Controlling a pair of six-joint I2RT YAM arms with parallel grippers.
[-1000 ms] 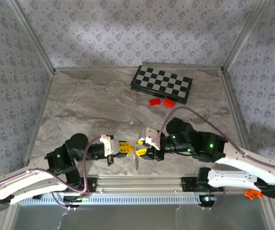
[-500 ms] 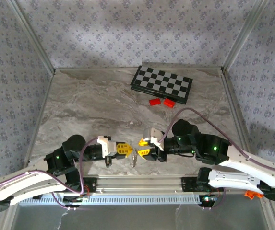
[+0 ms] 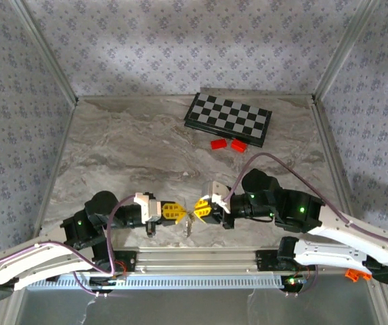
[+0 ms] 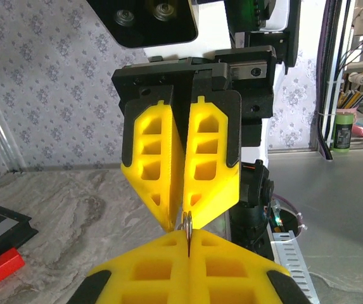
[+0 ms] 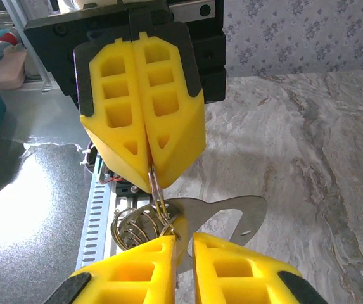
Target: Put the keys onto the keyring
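My left gripper (image 3: 180, 212) is shut on a thin wire keyring (image 4: 187, 223), pinched edge-on at its yellow fingertips (image 4: 168, 244). My right gripper (image 3: 195, 209) faces it tip to tip. Its jaws stand a narrow gap apart. In the right wrist view the keyring (image 5: 155, 188) hangs from the left gripper (image 5: 149, 183) down to my right gripper (image 5: 184, 239). A flat silver key (image 5: 232, 212) with a large hole hangs on it, and a coil of wire rings (image 5: 132, 229) sits beside it. Part of the key shows in the gap. From above, the key (image 3: 189, 227) dangles between both grippers.
A folded chessboard (image 3: 227, 118) lies at the back of the marble table, with two red blocks (image 3: 219, 143) in front of it. A metal rail (image 3: 200, 261) runs along the near edge under both grippers. An orange piece (image 3: 353, 273) sits at the near right.
The right gripper's jaws have narrowed to a small gap and it has come up against the left gripper's tips. The left gripper stays shut on the keyring.
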